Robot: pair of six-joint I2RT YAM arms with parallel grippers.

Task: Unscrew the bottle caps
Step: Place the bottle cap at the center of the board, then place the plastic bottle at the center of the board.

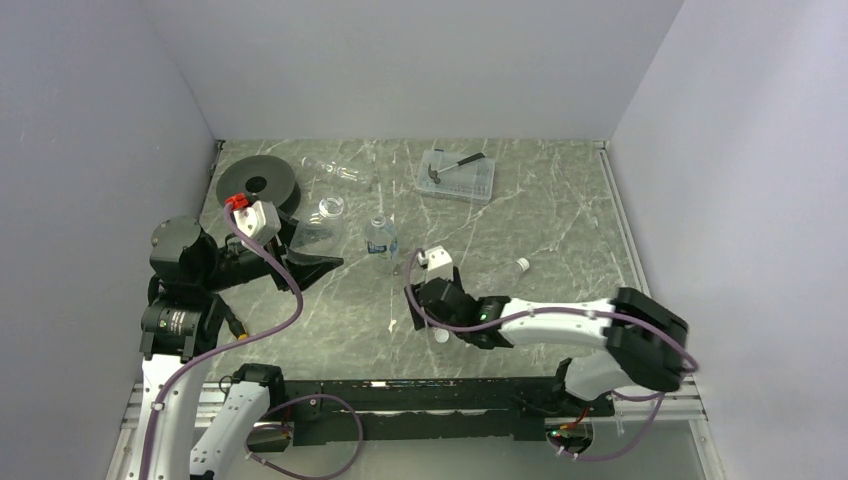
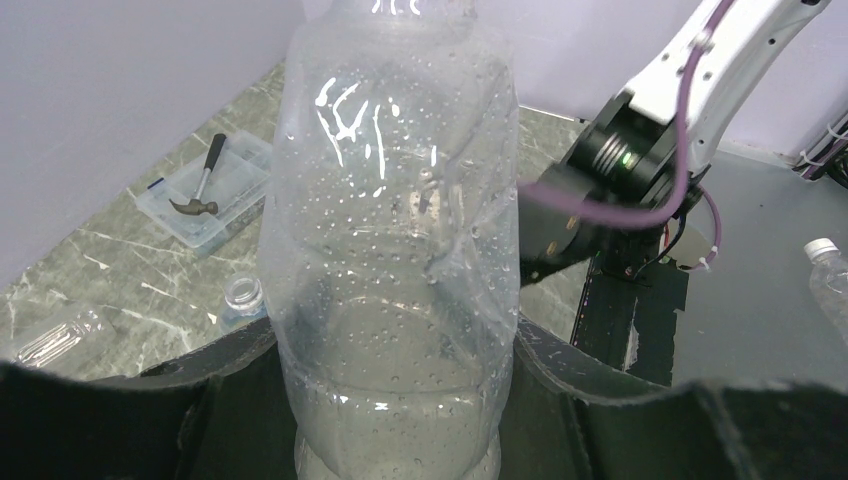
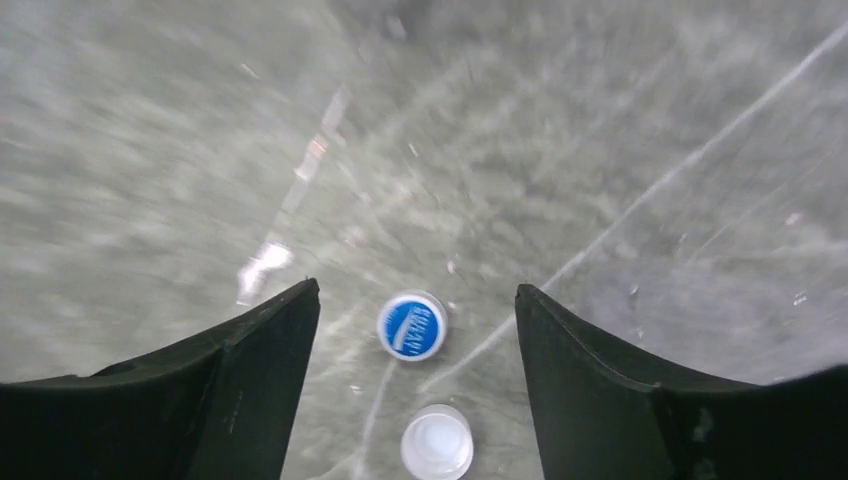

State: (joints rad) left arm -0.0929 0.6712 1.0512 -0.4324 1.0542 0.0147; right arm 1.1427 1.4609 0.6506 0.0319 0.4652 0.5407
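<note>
Left claw (image 2: pixel 395 410): held about half open around the lower body of the big clear bottle (image 2: pixel 395 200), which stands upright between its fingers with no cap on its mouth.
Left risk: the thin wall may buckle under a harder squeeze, and a looser grip could let the bottle tip.
Short labelled bottle (image 1: pixel 380 238): stands uncapped between the two claws, nearer the right one. A sweeping arm could topple it.
Right claw (image 3: pixel 415 290): jaws apart, holding nothing, pointing down.
Loose caps: the blue-printed cap (image 3: pixel 412 325) lies just below the gap, and the white cap (image 3: pixel 437 442) just beside it, towards the wrist.
Right risk: a low swing could send either cap skidding.
Capped bottle (image 2: pixel 832 285): lies well apart, off the right claw's right side, and would likely roll when grasped.
</note>
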